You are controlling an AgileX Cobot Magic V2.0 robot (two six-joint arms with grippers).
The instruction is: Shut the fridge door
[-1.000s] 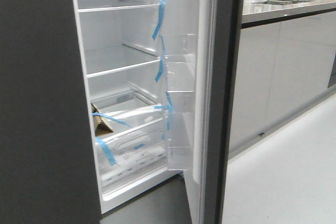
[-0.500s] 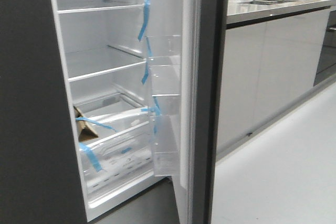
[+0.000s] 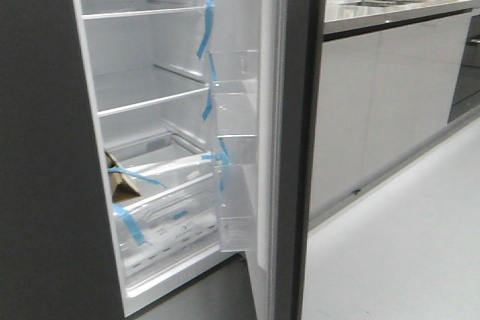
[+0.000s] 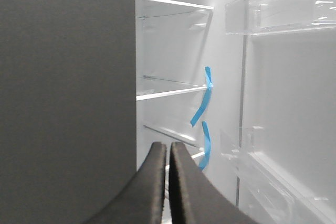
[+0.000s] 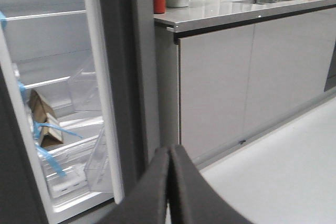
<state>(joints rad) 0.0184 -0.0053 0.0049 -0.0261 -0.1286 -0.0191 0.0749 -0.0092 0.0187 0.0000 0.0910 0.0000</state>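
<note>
Fridge door [image 3: 296, 140] upright, long axis vertical, swung open edge-on toward camera; both grippers' jaws together, empty.

I count one open fridge door [image 3: 296, 140], two shelves [image 3: 150, 103], maybe three clear door bins [image 3: 238, 110], two closed grippers [image 4: 168, 153].

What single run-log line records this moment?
fridge door: open | left gripper: shut, empty | right gripper: shut, empty | contact: none
</note>
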